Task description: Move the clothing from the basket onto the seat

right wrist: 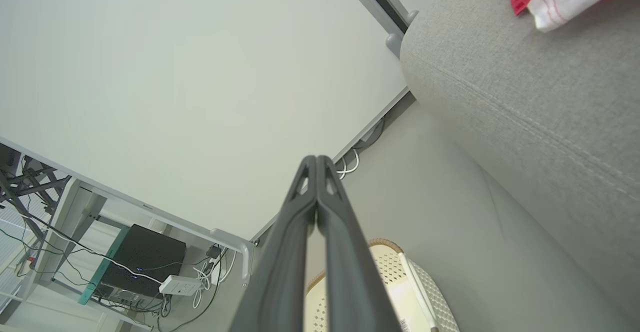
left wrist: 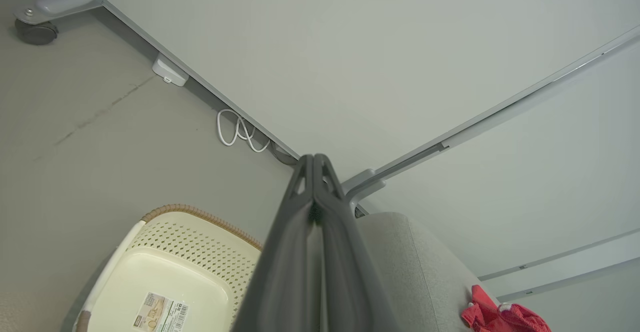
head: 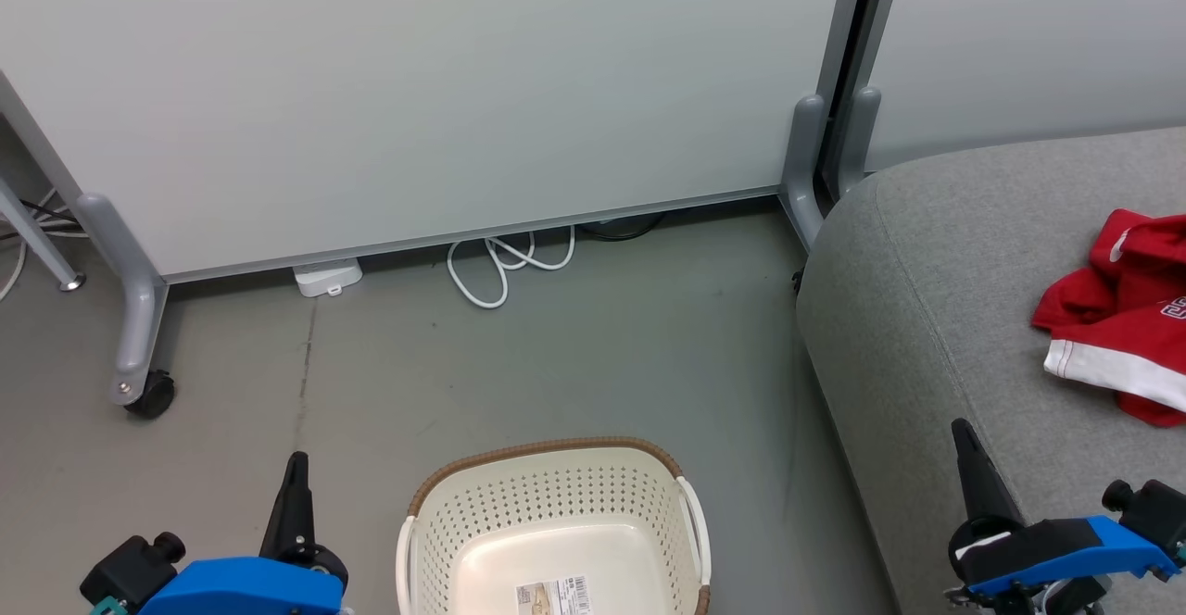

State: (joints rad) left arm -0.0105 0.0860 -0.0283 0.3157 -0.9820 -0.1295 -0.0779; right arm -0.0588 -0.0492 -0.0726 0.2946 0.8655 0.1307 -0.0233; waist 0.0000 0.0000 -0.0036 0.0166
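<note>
**Item 1.** Cream-white perforated plastic laundry basket with brown woven-look rim, lower centre of the head view, standing on the grey floor. The visible interior holds only a paper label. The frame cuts off its near part.

**Item 2.** Soft red fabric clothing with white trim, crumpled at the right edge, lying on the grey upholstered fabric bench, well apart from the basket.

**Item 3.** Left end effector, lower left: clenched, holding nothing.

**Item 4.** Right end effector, lower right, by the bench's near corner: clenched, empty.

**Step, as judged:** the transfer looks not yet begun.

**Next move:** grasp the red clothing on the bench, to put it in the basket.
</note>
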